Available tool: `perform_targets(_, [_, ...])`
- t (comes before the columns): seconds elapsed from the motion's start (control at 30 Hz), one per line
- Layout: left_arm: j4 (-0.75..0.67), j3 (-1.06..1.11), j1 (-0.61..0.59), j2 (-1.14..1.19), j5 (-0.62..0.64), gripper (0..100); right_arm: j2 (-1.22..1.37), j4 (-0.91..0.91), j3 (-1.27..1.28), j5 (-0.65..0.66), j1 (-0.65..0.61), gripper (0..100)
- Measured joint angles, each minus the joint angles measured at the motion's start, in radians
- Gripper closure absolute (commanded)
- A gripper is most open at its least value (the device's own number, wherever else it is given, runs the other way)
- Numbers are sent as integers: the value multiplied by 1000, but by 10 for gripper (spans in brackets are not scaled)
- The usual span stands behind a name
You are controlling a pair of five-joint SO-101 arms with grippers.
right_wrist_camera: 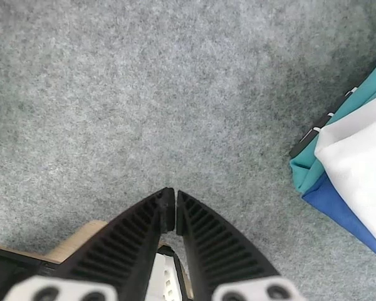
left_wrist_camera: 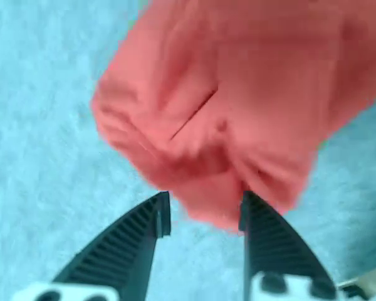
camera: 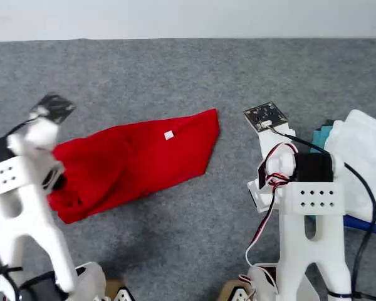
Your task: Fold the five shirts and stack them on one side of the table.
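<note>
A red shirt (camera: 138, 160) lies stretched across the grey felt table (camera: 175, 69), its white neck tag facing up and its near-left end bunched. My left gripper (camera: 57, 180) is at that bunched end. In the left wrist view, the left gripper (left_wrist_camera: 205, 210) is open and empty, with the red shirt (left_wrist_camera: 225, 119) just beyond its fingertips. My right gripper (right_wrist_camera: 175, 194) is shut with nothing in it, over bare felt beside the stack. That stack of folded shirts (camera: 363, 157) lies at the right edge, white (right_wrist_camera: 357, 157) on top of teal (right_wrist_camera: 338, 119) and blue (right_wrist_camera: 344, 213).
The right arm (camera: 307, 182) stands between the red shirt and the stack. A wall runs along the table's far edge. Bare felt stretches behind the red shirt and between the two arms.
</note>
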Motion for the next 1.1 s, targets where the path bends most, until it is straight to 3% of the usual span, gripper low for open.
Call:
perform_targets(0.2, [-29,12,298,23,193,812,0,0,0,0,0,989])
perform_targets(0.3, [-118,34,370,109,252,811,0,2,3,0,-2,989])
perform_targets(0.6, [-288,34,385,379,275,815,-6,2,74,0,0,989])
perform_targets(0.9, [-368,34,336,391,255,966,-6,2,74,-2,-3,989])
perform_targets(1.1, [-368,35,328,394,212,969,-6,2,74,-2,0,989])
